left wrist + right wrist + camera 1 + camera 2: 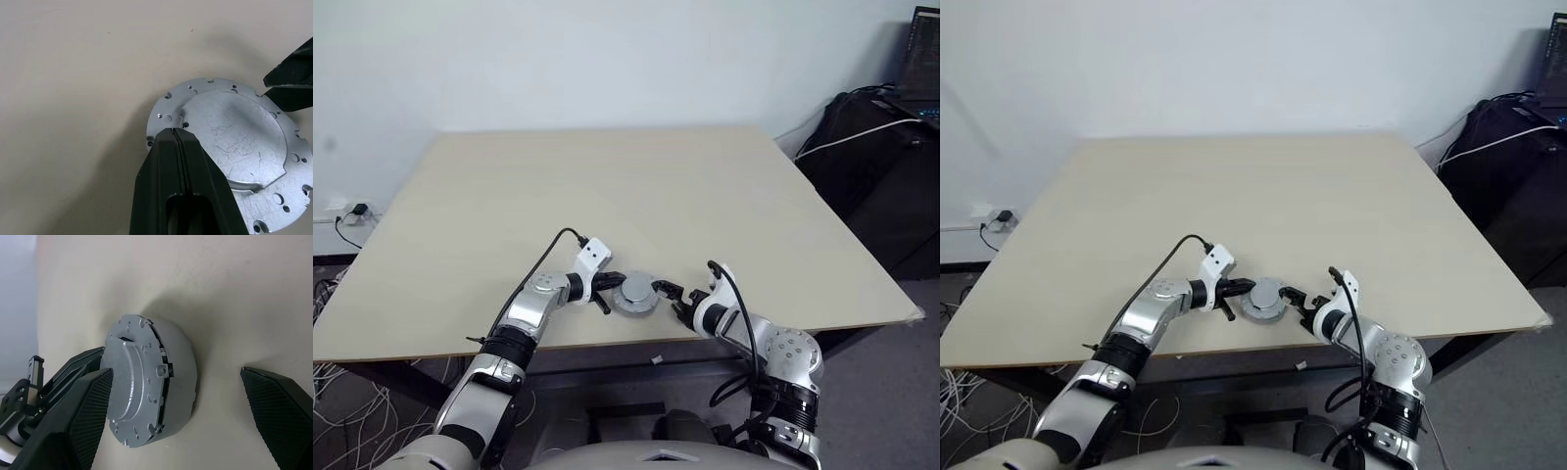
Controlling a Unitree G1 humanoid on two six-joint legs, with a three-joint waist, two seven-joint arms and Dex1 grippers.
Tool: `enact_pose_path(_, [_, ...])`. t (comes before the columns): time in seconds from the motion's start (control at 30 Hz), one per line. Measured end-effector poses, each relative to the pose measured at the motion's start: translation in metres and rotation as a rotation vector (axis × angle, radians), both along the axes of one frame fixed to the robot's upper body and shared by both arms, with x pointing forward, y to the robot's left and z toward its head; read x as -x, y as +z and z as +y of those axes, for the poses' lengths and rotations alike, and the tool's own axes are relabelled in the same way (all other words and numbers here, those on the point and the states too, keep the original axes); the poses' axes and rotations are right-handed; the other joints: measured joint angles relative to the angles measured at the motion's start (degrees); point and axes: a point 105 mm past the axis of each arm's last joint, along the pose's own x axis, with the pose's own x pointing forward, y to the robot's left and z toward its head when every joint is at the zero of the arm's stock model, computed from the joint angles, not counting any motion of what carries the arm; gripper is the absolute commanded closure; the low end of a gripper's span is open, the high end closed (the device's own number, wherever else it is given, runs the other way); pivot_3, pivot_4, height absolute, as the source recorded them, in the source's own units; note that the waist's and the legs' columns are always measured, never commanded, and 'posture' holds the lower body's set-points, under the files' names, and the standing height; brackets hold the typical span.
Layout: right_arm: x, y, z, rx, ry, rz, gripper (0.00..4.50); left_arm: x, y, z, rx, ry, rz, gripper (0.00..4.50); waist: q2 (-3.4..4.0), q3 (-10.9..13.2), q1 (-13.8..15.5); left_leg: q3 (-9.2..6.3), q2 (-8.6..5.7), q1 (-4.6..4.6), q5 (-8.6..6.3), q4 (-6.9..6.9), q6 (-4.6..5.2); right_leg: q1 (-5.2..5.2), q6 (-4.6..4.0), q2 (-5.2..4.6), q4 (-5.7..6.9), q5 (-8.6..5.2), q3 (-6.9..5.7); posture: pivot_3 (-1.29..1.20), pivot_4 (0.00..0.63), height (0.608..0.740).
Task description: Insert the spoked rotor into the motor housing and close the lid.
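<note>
Near the table's front edge, the silver lid (635, 290) lies on top of a round grey body (180, 374), which I take to be the motor housing. A thin dark gap shows between them on one side. The spoked rotor is hidden. My left gripper (174, 132) is shut, its joined tips resting on the lid's (234, 142) flat rim, and it holds nothing. My right gripper (677, 302) is open and comes in from the right. The stacked parts sit between its fingers (93, 411), closer to one of them. I cannot tell whether either finger touches them.
The pale wooden table (607, 186) stretches away behind the parts. Its front edge (607, 345) runs just below them. Black bags with a white cable (871, 137) stand off the table's right side. Loose cables and a wall socket (352, 211) are at the left.
</note>
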Motion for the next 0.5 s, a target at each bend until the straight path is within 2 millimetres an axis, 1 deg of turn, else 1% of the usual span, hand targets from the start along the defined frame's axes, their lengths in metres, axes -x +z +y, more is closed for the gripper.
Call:
enact_pose_path(0.27, [0.003,0.001,0.015,-0.046,0.066,0.017,0.02,0.0,0.0,-0.001,0.002,0.0,-0.001,4.5,0.01,0.01,0.05,-0.02,0.0,-0.04,0.0,-0.03,0.0,-0.04,-0.02,-0.05,-0.02,-0.03,0.01,0.0,0.0,0.74])
enact_pose_path(0.5, [0.003,0.002,0.023,-0.097,0.077,0.03,0.02,0.0,0.001,-0.001,0.003,-0.001,-0.002,4.5,0.02,0.03,0.06,-0.02,-0.01,-0.1,-0.01,-0.04,0.01,-0.07,-0.01,-0.08,-0.06,-0.04,0.01,0.0,0.0,0.74])
